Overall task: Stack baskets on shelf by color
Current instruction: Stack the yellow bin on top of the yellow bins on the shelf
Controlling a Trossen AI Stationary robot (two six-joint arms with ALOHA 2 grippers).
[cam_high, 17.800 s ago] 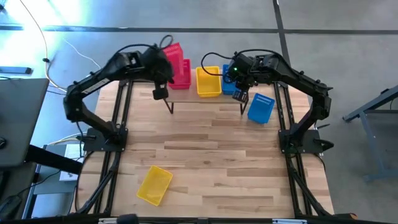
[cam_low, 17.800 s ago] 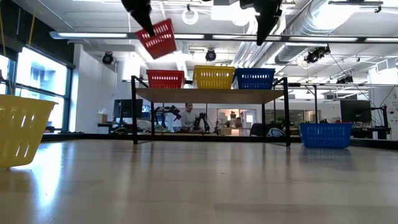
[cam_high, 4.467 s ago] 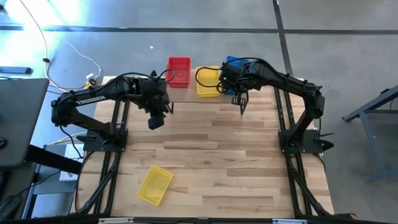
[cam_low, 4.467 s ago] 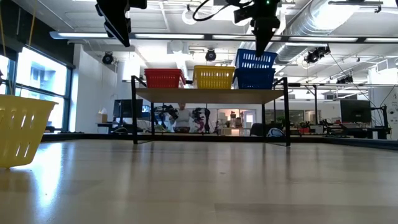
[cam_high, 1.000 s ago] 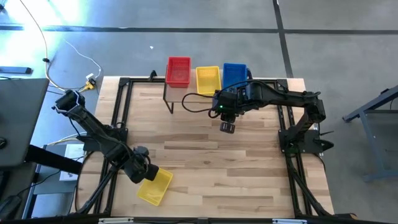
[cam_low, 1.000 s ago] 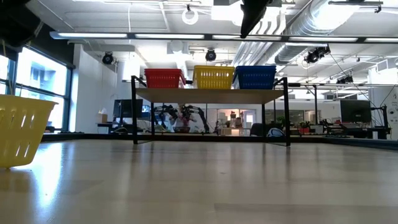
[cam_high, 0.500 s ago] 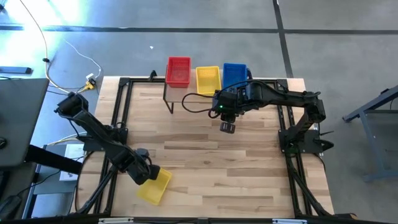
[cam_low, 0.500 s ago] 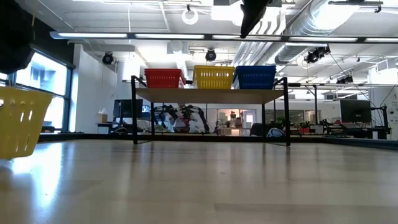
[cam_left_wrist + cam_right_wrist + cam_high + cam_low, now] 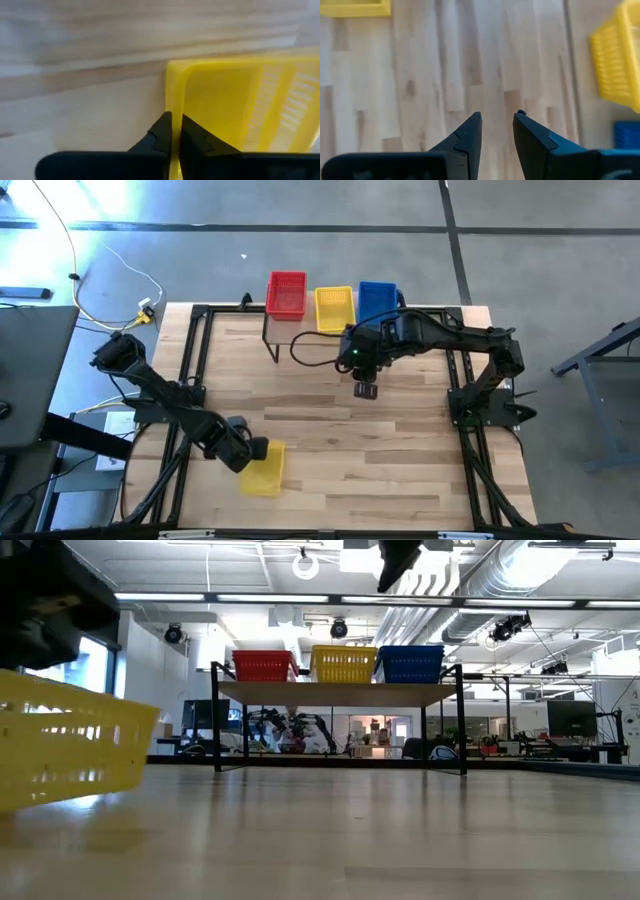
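Observation:
A yellow basket sits near the table's near-left edge with my left gripper shut on its far end. In the low view this basket fills the left side, tilted, under the dark left gripper. My right gripper hangs open in the air before the shelf, touching nothing. On the shelf stand a red stack, a yellow stack and a blue stack, side by side. My left gripper pinches the yellow basket's upright wall close to a corner, one finger outside and one finger inside the hollow. It comes slanting down from the table's left. The basket sits tilted in the hold; whether it is off the table I cannot tell.
The wooden tabletop lies bare between the held basket and the shelf. Black frame rails run along both sides of the table. The right wrist view shows the shelf's yellow stack and, far off, the held basket.
My left gripper has come down from near the shelf to the table's near-left edge and taken the yellow basket in its fingers. The basket has turned about from lying slantwise to lying with its long side running near to far, and it now shows larger and tilted in the low view.

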